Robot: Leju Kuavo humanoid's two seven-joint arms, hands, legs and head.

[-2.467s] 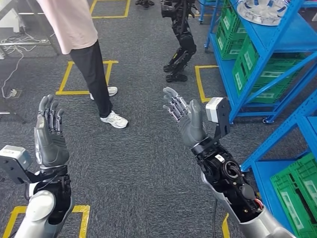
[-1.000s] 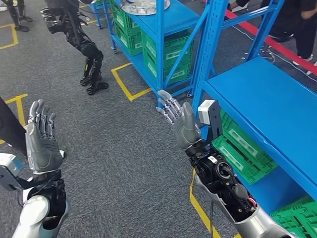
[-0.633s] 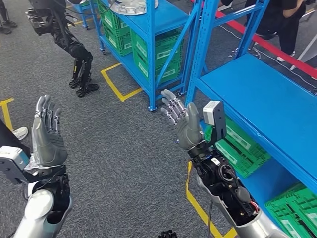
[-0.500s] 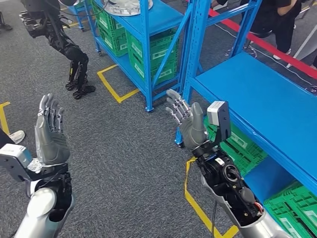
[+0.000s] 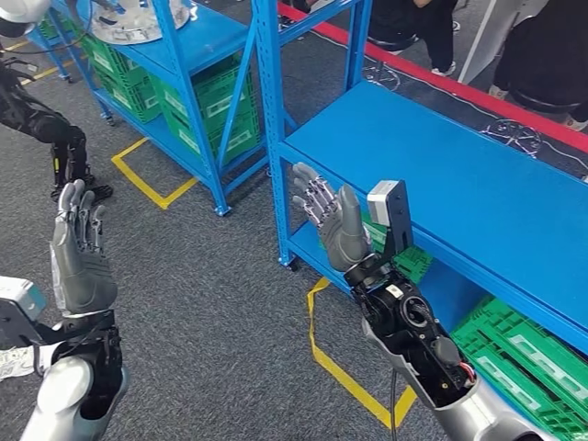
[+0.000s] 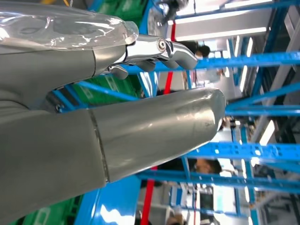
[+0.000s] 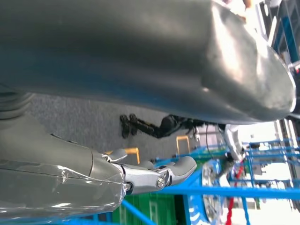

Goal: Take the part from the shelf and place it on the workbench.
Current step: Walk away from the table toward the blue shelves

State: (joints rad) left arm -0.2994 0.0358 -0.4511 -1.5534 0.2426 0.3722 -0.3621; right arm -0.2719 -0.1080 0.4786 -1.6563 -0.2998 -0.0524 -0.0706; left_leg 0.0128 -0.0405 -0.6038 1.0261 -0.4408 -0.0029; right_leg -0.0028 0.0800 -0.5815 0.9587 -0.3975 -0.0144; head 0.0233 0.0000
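The part (image 5: 142, 18), a round silver piece, lies on the top board of the far blue shelf (image 5: 201, 41) at the upper left of the head view. My left hand (image 5: 80, 253) is raised over the carpet, fingers apart, holding nothing. My right hand (image 5: 329, 216) is also raised and spread, just in front of the near blue shelf (image 5: 450, 165), whose wide board is bare. The wrist views show the same: left hand (image 6: 106, 117) and right hand (image 7: 141, 70) both hold nothing. Both hands are far from the part.
Green crates (image 5: 215, 101) fill the far shelf's lower levels, and more green crates (image 5: 526, 358) sit under the near shelf. A dark robot (image 5: 49, 129) stands at the left. People (image 5: 541, 64) sit behind the red floor line. Yellow tape (image 5: 340, 367) marks the carpet.
The whole picture has shifted: the camera has turned right, so the shelves now lie closer and further left. The person in the light shirt is out of the picture. Both hands stay raised and spread.
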